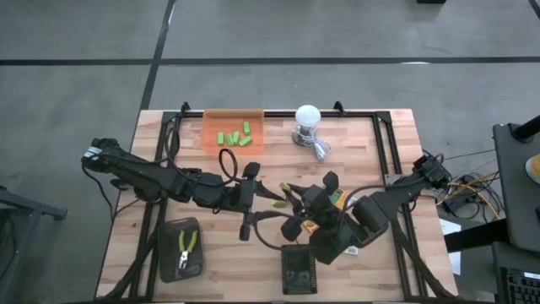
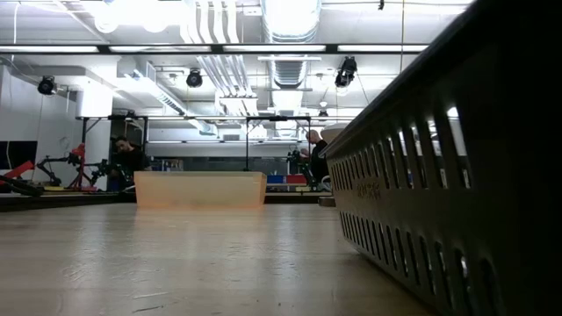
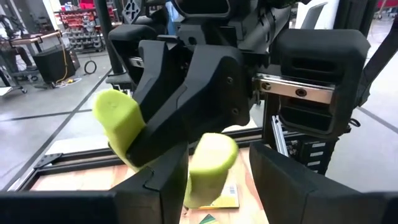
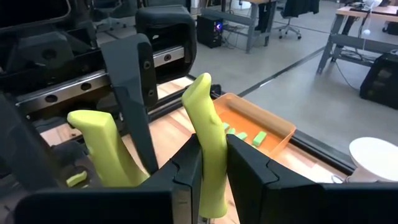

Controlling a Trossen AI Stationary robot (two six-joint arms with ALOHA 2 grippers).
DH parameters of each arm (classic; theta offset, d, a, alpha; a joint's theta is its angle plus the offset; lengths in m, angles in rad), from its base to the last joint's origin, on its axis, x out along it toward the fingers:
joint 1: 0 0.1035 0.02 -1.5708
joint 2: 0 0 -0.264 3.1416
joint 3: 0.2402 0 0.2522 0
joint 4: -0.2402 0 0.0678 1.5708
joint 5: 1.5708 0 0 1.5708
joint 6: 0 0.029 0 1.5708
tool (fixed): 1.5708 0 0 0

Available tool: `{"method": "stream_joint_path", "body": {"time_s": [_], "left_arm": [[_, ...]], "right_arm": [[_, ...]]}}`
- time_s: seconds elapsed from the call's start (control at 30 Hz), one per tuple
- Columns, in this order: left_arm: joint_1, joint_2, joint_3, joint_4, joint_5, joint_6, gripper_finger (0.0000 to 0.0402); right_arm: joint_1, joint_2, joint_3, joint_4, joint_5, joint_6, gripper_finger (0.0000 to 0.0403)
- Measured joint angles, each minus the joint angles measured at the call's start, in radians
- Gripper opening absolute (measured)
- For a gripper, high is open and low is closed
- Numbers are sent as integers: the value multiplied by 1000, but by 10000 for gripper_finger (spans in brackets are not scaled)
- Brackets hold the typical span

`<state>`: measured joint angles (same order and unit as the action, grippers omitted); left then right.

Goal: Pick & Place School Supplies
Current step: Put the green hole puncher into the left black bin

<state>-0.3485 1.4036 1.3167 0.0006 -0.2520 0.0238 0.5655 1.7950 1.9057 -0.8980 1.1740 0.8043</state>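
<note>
The pliers (image 4: 200, 118) are up in the air over the middle of the wooden worktop (image 1: 380, 143), where the two arms meet. They have two yellow-green handles that stand apart like a V. The right gripper (image 4: 212, 171) is clenched tight on one handle, with a dark finger pressed on each side of it. The left gripper (image 3: 217, 180) comes from the other side and has a handle between its fingers too, but its jaws are spread. The handle leans on one finger and there is a gap to the other, so the left gripper is not squeezing it. One left finger pokes in between the two handles. Under the pliers, a flat yellow and green crayon box (image 3: 227, 196) lies on the wood. At the far edge of the worktop sits an orange tray (image 1: 211, 127) with small green blocks (image 1: 237, 136) inside it. Just beside the tray stands a white round bulb (image 1: 308, 114) with a grey cable. Near the front edge on the left arm's side is a dark basket (image 1: 169, 253), and a second pair of pliers (image 1: 186, 247) lies in it. Another dark basket (image 1: 298, 270) sits at the front near the middle.
</note>
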Motion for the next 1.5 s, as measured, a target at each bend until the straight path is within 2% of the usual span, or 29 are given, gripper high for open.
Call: {"method": "stream_joint_path", "body": {"time_s": [0.33, 0.67, 0.77, 1.13, 1.5], "left_arm": [[0, 1, 0, 0, 0, 0, 167], [0, 1, 0, 0, 1, 9, 75], [0, 2, 0, 3, 9, 10, 58], [0, 2, 0, 1, 6, 8, 70], [0, 2, -1, -3, 5, 5, 68]], "right_arm": [[1, 0, 0, -1, 0, 0, 58], [1, 0, 0, -1, -3, -1, 58], [1, 0, 0, 1, -11, -1, 58], [0, 0, 0, -1, -8, -1, 63], [-3, 0, 0, -2, 0, 3, 93]]}}
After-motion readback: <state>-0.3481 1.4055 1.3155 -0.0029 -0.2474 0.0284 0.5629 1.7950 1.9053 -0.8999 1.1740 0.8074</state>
